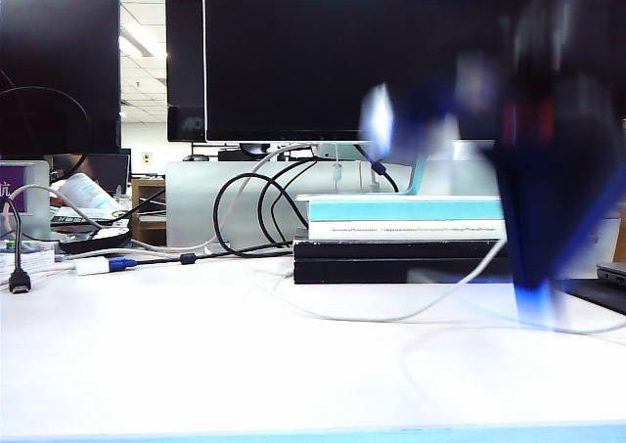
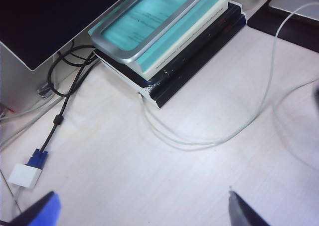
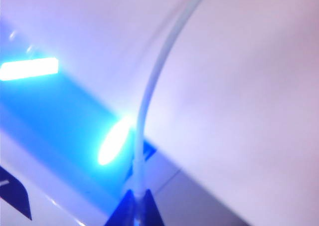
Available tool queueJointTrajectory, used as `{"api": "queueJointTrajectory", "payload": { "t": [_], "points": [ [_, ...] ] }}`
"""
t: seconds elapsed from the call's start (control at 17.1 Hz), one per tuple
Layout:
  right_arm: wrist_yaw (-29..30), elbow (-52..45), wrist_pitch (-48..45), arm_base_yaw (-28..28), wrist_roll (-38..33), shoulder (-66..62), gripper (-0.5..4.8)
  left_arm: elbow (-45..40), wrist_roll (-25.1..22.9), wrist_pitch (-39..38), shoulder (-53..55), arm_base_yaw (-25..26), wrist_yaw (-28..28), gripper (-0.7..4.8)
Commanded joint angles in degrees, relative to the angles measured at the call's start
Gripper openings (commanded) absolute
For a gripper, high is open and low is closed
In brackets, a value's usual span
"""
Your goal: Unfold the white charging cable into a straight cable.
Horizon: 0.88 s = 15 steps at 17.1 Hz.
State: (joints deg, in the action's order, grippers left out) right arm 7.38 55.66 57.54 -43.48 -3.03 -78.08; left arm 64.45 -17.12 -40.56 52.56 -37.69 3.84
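The white charging cable [image 1: 391, 319] lies on the white table in a long sagging curve in front of the stack of books. It rises at its right end to my right gripper [image 1: 536, 301], which is blurred and points down at the table. Seen from the right wrist, the right gripper [image 3: 137, 201] is shut on the cable [image 3: 149, 86], which runs straight out from between the blue fingertips. My left gripper [image 2: 142, 208] hovers open over bare table, well short of the cable's loop [image 2: 199, 143]. It does not show in the exterior view.
A stack of books [image 1: 391, 252] under a monitor stand [image 2: 149, 21] sits behind the cable. Thick black cables [image 1: 235, 208] and a white adapter with a blue plug [image 1: 90, 265] lie to the left. A dark flat device [image 1: 611, 272] is at the right edge.
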Motion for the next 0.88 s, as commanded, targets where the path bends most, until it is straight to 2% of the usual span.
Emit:
{"api": "queueJointTrajectory", "payload": {
  "t": [0.06, 0.12, 0.23, 0.47, 0.7, 0.76, 0.88],
  "points": [
    [-5.7, 6.1, 8.4, 5.2, 1.4, 2.8, 0.09, 0.2, 0.0, 0.4, -0.1, 0.0, -0.2, 4.79],
    [-12.9, 8.4, 13.5, 8.7, 1.6, 2.8, 0.09, 0.2, 0.0, 0.2, -0.1, 0.0, -0.3, 4.79],
    [-20.5, 8.7, 16.5, 14.1, 1.8, 2.8, 0.09, 0.2, 0.0, -0.9, -0.2, 0.0, -0.3, 4.79],
    [-27.6, 8.7, 15.5, 25.7, 4.3, 2.7, 0.09, 0.2, 0.0, -2.3, -0.2, 0.0, -0.2, 4.79],
    [-29.9, 8.7, 11.3, 38.4, 8.0, 2.5, 0.14, 0.2, 0.7, -2.4, -0.7, 0.0, -1.4, 4.79],
    [-29.9, 8.7, 9.9, 42.9, 9.3, 2.5, 0.72, 0.2, 0.6, -2.4, -0.8, 0.0, -1.7, 4.79],
    [-29.2, 8.8, 7.6, 46.2, 9.6, 2.5, 1.74, 0.2, 0.6, -2.3, -0.8, 0.0, -1.7, 4.79]
  ]
}}
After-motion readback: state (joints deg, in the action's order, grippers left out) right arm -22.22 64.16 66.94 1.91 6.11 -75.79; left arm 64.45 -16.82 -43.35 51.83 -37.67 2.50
